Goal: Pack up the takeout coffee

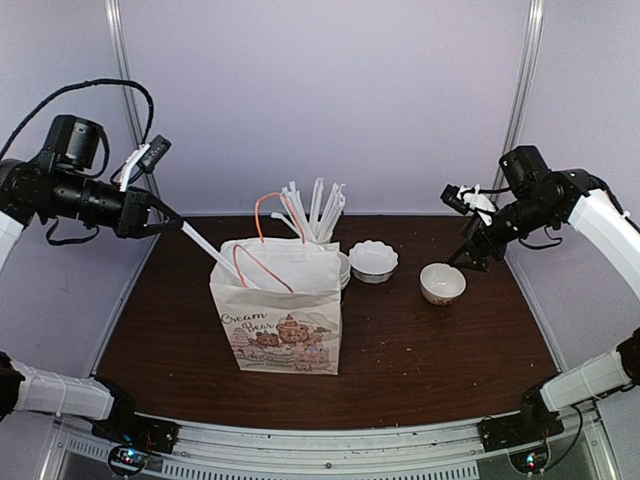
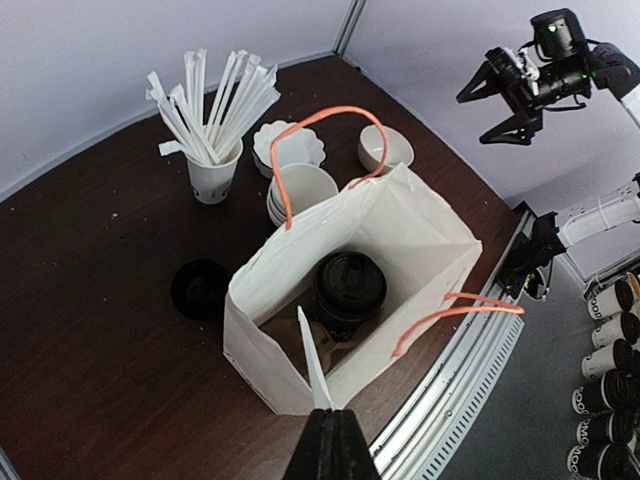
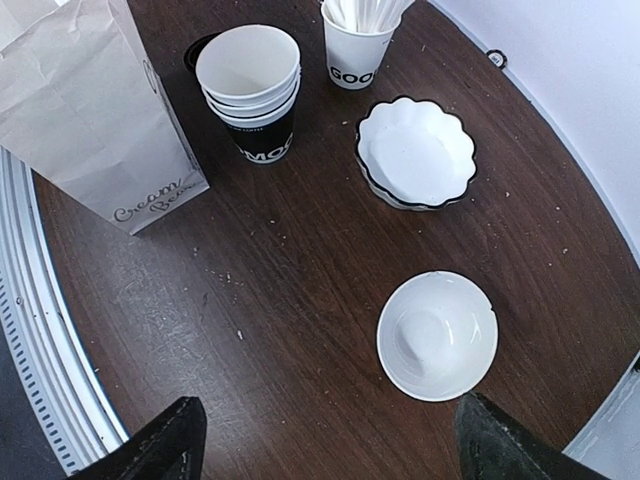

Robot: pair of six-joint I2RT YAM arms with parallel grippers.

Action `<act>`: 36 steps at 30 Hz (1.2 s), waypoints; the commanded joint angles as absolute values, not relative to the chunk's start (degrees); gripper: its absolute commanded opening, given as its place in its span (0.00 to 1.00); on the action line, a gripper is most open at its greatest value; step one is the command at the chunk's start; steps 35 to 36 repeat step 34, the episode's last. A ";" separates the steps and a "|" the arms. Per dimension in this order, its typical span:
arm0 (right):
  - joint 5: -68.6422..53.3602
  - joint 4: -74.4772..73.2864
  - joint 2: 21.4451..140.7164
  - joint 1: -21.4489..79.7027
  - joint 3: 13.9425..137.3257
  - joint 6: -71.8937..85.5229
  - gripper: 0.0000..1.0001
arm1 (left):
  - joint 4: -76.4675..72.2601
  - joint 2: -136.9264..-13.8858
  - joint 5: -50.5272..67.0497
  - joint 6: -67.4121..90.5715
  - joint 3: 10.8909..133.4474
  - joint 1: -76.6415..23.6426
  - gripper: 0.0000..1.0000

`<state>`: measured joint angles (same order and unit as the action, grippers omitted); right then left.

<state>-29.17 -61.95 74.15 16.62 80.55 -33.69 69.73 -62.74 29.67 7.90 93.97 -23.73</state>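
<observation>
Left gripper (image 2: pixel 328 415) hangs above the near-left side of the white paper bag with orange handles (image 2: pixel 415 235), its fingers pinched together on a thin white paper-wrapped straw (image 2: pixel 311 360). The straw's free end slants out over the bag's open mouth. The bag stands upright near the middle of the dark brown wooden table (image 1: pixel 430 350). The black paper takeout coffee cup with a black plastic lid (image 2: pixel 350 288) stands upright at the bottom of the bag, lid on; only its top shows.

Right gripper (image 3: pixel 328 425) hovers well to the right of the bag with its fingers spread wide and nothing between them. Below it, right of the bag and apart from it, sits the small round cream bowl (image 3: pixel 437 335).

Just behind the bag lies a loose black plastic lid (image 2: pixel 200 290), flat on the table. Beside that lid, at the bag's back right corner, stands a stack of white paper cups (image 3: pixel 250 75); the lowest one has a black side with white lettering. A white scalloped dish (image 3: pixel 417 152) rests further right, behind the bag and apart from the stack. Farthest back stands a white paper cup full of wrapped straws (image 2: pixel 213 178), which fan upward.
</observation>
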 commanded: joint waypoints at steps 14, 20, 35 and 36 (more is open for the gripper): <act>-6.89 -50.32 68.07 15.51 88.23 -19.33 1.00 | 68.30 -80.69 19.78 4.51 101.37 -29.79 0.59; 0.34 -44.85 70.30 15.52 91.78 -11.43 0.99 | 61.60 -79.61 -0.65 0.92 101.92 -29.79 0.80; 2.35 -40.56 70.89 15.47 90.48 -7.35 0.99 | 30.60 -73.36 -18.65 -0.22 81.67 -27.40 0.97; 2.35 -40.56 70.89 15.47 90.48 -7.35 0.99 | 30.60 -73.36 -18.65 -0.22 81.67 -27.40 0.97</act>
